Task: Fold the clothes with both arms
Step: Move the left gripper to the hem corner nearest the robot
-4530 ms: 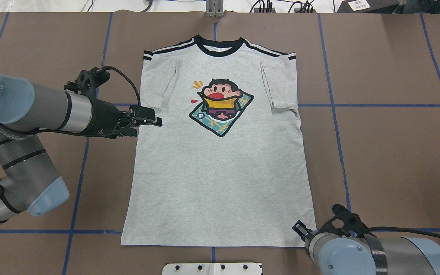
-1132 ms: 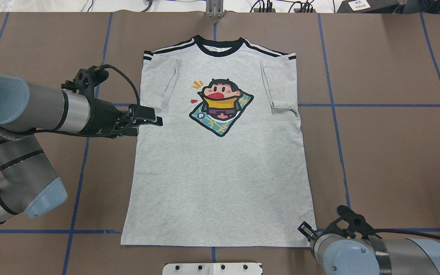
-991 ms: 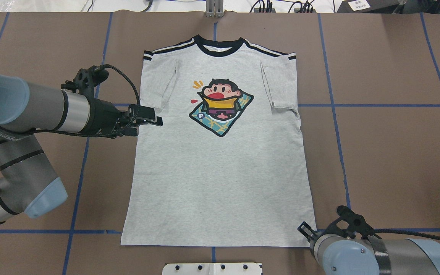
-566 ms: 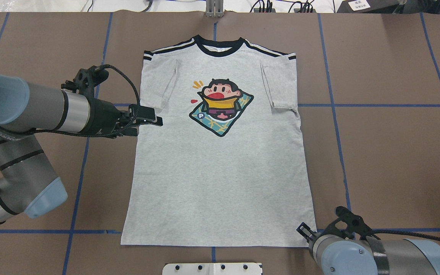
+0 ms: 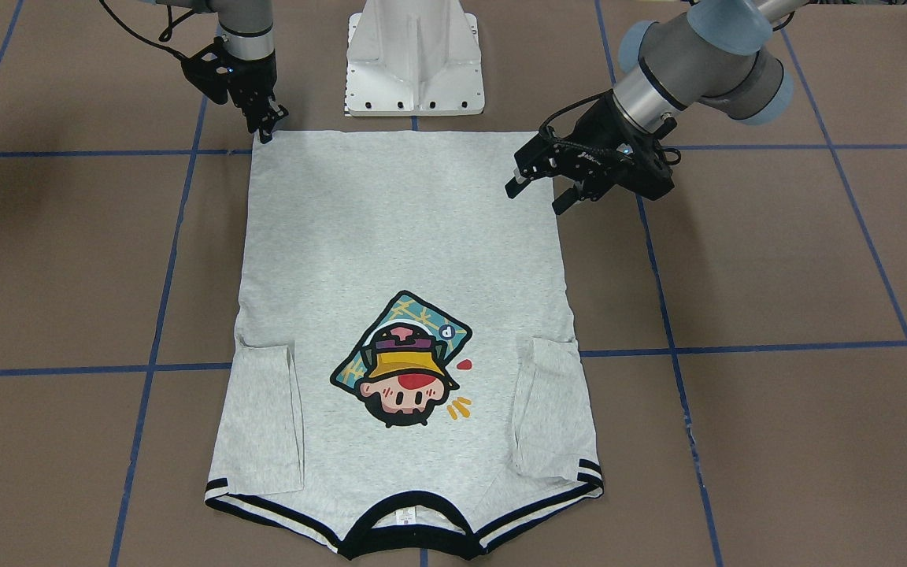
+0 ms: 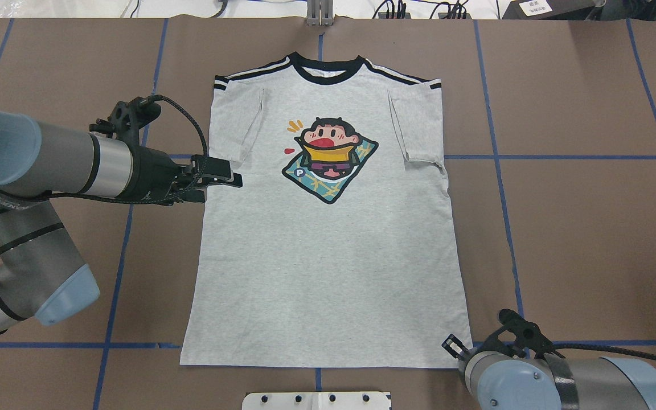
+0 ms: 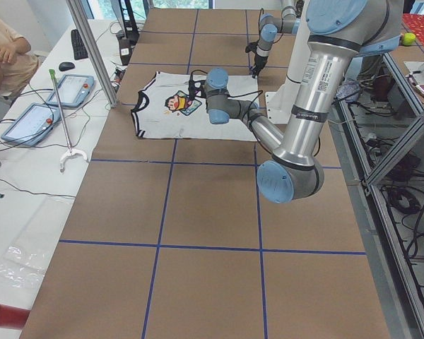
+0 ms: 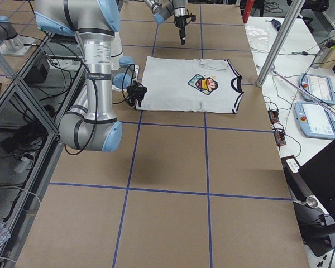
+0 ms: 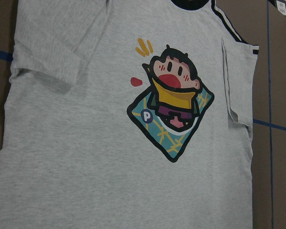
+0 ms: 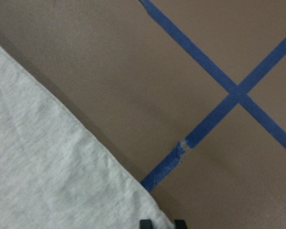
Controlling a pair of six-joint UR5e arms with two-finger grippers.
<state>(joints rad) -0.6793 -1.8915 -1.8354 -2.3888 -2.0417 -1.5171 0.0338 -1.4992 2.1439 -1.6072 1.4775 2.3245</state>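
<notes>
T-shirt [image 6: 328, 256] in heather grey lies flat and face up in the middle of the brown tabletop [image 6: 578, 228]. In the overhead view its black collar [image 6: 323, 71] is at top centre and its hem runs along the bottom, just above the white pedestal [image 6: 316, 400]. Both short sleeves are folded inward onto the chest, one sleeve [image 6: 237, 122] at the garment's upper left in that frame and the other sleeve [image 6: 416, 128] at its upper right, flanking the cartoon print [image 6: 328, 159]. The left end effector [image 5: 534, 199] comes in from the left of the overhead frame to the shirt's side edge, just below the folded sleeve. Its fingers are spread, one over the cloth and one over bare tabletop (nothing is pinched between them). The right end effector [image 5: 267, 130] sits at the hem corner at the lower right of the overhead frame. Its wrist view shows two black fingertips [image 10: 145, 223] a little apart at the bottom edge, with the cloth's corner running down between them; whether they touch it I cannot tell. Blue tape lines [image 6: 556, 157] cross the tabletop in a grid.
</notes>
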